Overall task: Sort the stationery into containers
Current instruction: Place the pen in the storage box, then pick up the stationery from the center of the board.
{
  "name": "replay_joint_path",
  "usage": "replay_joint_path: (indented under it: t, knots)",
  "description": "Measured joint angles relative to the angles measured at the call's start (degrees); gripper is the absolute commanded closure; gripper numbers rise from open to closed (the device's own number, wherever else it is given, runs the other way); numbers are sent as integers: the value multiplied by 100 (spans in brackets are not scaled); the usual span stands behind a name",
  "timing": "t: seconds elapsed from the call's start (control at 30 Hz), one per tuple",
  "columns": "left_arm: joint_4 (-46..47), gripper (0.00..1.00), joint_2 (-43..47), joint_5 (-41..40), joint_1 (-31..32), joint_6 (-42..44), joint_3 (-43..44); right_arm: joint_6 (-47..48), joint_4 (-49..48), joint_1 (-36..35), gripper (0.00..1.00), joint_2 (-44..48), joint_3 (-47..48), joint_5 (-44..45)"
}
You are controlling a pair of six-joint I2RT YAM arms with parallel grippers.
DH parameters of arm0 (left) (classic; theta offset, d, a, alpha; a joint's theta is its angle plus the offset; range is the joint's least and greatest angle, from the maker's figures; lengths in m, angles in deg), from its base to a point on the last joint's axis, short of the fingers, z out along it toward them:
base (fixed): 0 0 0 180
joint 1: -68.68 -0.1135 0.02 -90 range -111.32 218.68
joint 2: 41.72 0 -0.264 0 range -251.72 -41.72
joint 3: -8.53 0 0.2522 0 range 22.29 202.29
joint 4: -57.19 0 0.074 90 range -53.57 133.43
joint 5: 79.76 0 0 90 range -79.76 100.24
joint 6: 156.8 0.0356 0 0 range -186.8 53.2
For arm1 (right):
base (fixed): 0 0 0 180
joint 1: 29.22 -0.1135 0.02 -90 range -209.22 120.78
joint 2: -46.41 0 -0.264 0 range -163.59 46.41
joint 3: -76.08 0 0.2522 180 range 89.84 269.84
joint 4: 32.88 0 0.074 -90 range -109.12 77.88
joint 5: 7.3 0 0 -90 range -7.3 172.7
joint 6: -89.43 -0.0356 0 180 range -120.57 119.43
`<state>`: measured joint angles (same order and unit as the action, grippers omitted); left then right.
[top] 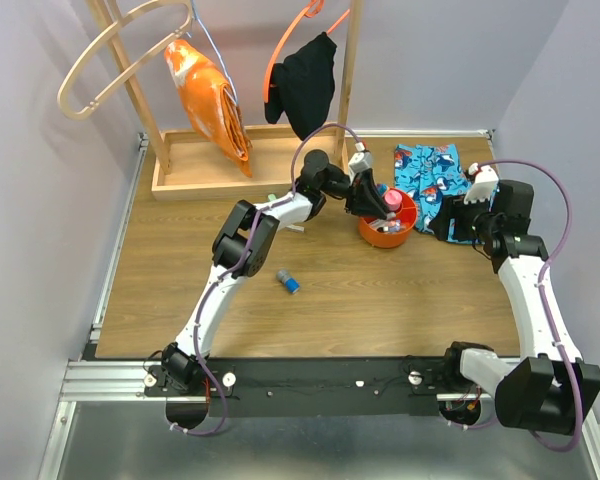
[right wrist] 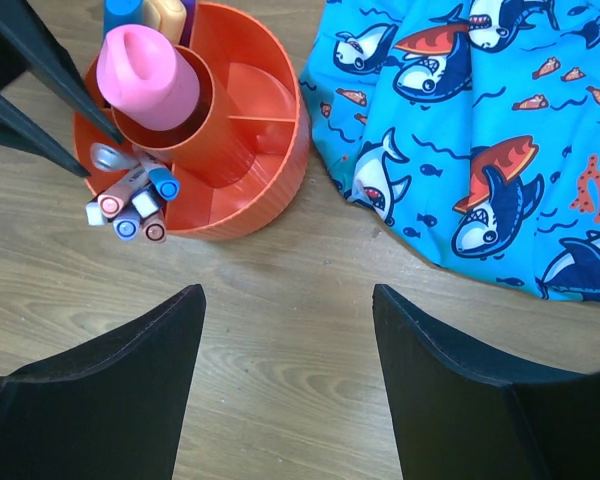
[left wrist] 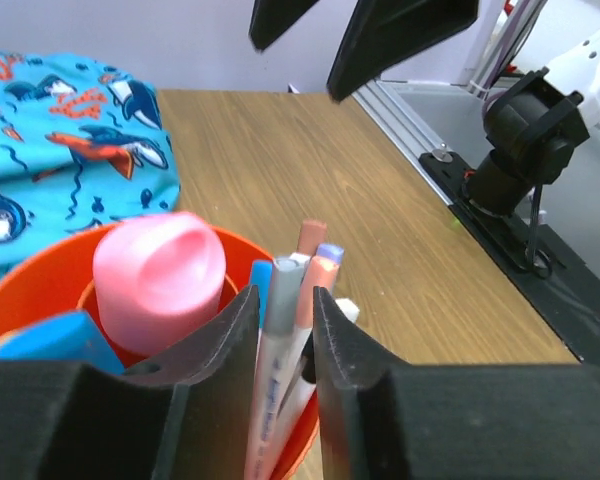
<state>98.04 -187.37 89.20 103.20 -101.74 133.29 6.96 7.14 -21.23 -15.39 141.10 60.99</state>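
Observation:
The round orange tub [top: 405,234] with inner dividers stands right of the table's middle; it also shows in the left wrist view [left wrist: 20,292] and the right wrist view [right wrist: 265,185]. A pink tube [right wrist: 145,65] stands in its centre cup. Several pens [right wrist: 130,215] stand bunched in one outer compartment. My left gripper [left wrist: 285,320] reaches down into that compartment and is partly open around a grey-capped white pen [left wrist: 278,290], with a salmon-capped pen [left wrist: 318,275] pressed alongside. My right gripper [right wrist: 288,300] is open and empty above bare table just right of the tub. One blue-capped marker [top: 288,282] lies loose mid-table.
A blue shark-print cloth [right wrist: 480,120] lies right of the tub, under and beside my right arm. A wooden rack with a long tray base [top: 220,168] stands at the back, with an orange bag [top: 210,95] and a black garment [top: 305,85] hanging.

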Motion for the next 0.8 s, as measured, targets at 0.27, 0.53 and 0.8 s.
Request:
replay_joint_path:
  t: [0.27, 0.53, 0.8]
  knots:
    - [-337, 45, 76, -44, 9, 437, -140, -2, -2, 0, 24, 162, 0, -2]
    - [-734, 43, 887, -50, -74, 621, -710, -28, -48, 0, 24, 352, -63, -28]
    - [-5462, 37, 2533, -1904, -225, 4518, -302, -42, -201, 0, 24, 514, -221, -170]
